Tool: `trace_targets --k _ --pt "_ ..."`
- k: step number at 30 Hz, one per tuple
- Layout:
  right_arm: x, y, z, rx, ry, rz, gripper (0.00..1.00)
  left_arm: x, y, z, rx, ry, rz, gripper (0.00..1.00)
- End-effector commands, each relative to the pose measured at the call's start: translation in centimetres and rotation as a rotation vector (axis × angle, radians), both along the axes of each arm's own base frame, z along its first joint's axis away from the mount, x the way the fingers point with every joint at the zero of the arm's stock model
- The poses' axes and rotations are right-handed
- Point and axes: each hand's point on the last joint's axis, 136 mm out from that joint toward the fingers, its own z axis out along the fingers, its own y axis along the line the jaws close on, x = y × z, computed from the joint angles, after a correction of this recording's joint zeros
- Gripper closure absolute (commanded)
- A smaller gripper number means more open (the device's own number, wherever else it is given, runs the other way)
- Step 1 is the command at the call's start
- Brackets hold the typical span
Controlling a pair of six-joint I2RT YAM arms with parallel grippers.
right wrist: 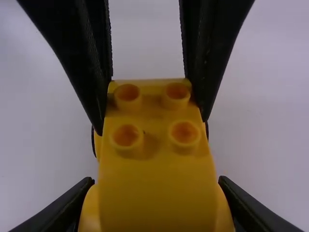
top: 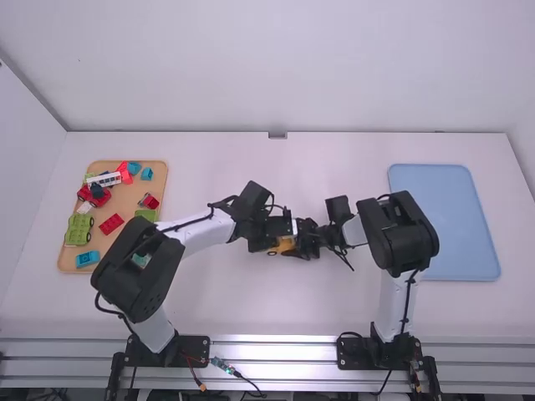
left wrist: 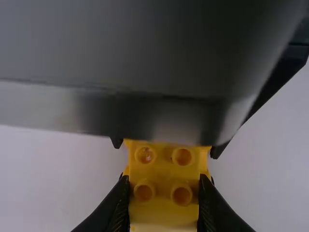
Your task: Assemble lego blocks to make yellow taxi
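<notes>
Currently, yellow taxi body [top: 286,245], middle of the high view, held at opposite ends by left hand [left wrist: 164,181] and right hand [right wrist: 155,182], both closed on it; advised: level grips, studs aligned, pressure straight, no twisting.

Red block [top: 111,224], green wheeled block [top: 78,230] on tan tray [top: 124,200]; blue tray [top: 460,225].

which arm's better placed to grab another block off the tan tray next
Probably the left: its base stands on the tan tray's side, the right's nearer the blue tray. But left claw and right claw both grip the yellow blocks, so left would release first.
</notes>
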Motion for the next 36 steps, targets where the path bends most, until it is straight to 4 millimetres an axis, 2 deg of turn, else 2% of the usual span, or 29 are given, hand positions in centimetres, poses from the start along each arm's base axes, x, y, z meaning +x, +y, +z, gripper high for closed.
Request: trace_targets --k 1,2,7,8,10,12,15,17,20,26,28,29,31,32,34,36 --pt "-2.2 0.5 -0.7 0.001 0.031 0.052 0.6 1.3 1.4 -1.3 0.043 -0.004 0.09 0.07" --pt "-2.1 0.5 -0.7 0.001 0.031 0.05 0.6 1.6 1.8 -0.5 0.033 -0.007 0.12 0.01" --pt "-2.1 0.5 -0.7 0.002 0.026 0.052 0.59 3.0 2.9 2.5 -0.032 -0.037 0.213 0.01" --pt "-2.1 0.5 -0.7 0.002 0.027 0.052 0.58 3.0 3.4 3.9 -0.058 -0.045 0.213 0.01" --pt "-2.0 0.6 -0.7 0.002 0.029 0.051 0.53 2.9 4.2 6.2 -0.113 -0.05 0.223 0.01" --pt "-2.0 0.5 -0.6 0.002 0.036 0.044 0.48 3.0 4.6 7.4 -0.148 -0.06 0.23 0.01" --pt "-1.9 0.6 -0.6 0.003 0.039 0.042 0.14 2.9 6.1 11.5 -0.278 -0.097 0.208 0.01" --pt "-1.7 0.6 -0.5 0.003 0.039 0.042 0.01 2.8 6.7 12.6 -0.319 -0.108 0.201 0.01" --pt "-1.3 1.0 -0.3 0.002 0.067 0.024 0.01 2.8 7.4 13.1 -0.371 -0.109 0.205 0.01" --pt "-0.7 2.5 0.0 -0.019 0.09 0.019 0.0 2.8 8.0 11.4 -0.386 -0.106 0.243 0.01" --pt "-0.9 2.8 -0.2 -0.031 0.079 0.027 0.03 3.0 7.9 11.2 -0.398 -0.117 0.256 0.01" --pt "-1.0 2.9 -0.3 -0.036 0.074 0.031 0.06 3.1 8.0 11.1 -0.405 -0.122 0.27 0.01" --pt "-1.2 3.0 -0.5 -0.048 0.057 0.043 0.2 3.3 8.1 10.8 -0.419 -0.132 0.288 0.01" --pt "-1.1 3.0 -0.6 -0.057 0.052 0.04 0.32 3.4 8.0 10.7 -0.43 -0.137 0.294 0.01" --pt "-1.1 3.0 -0.6 -0.057 0.056 0.037 0.37 3.4 8.1 10.5 -0.436 -0.14 0.301 0.01" --pt "-1.0 2.9 -0.6 -0.057 0.076 0.023 0.54 3.4 7.9 10.4 -0.446 -0.145 0.308 0.01"
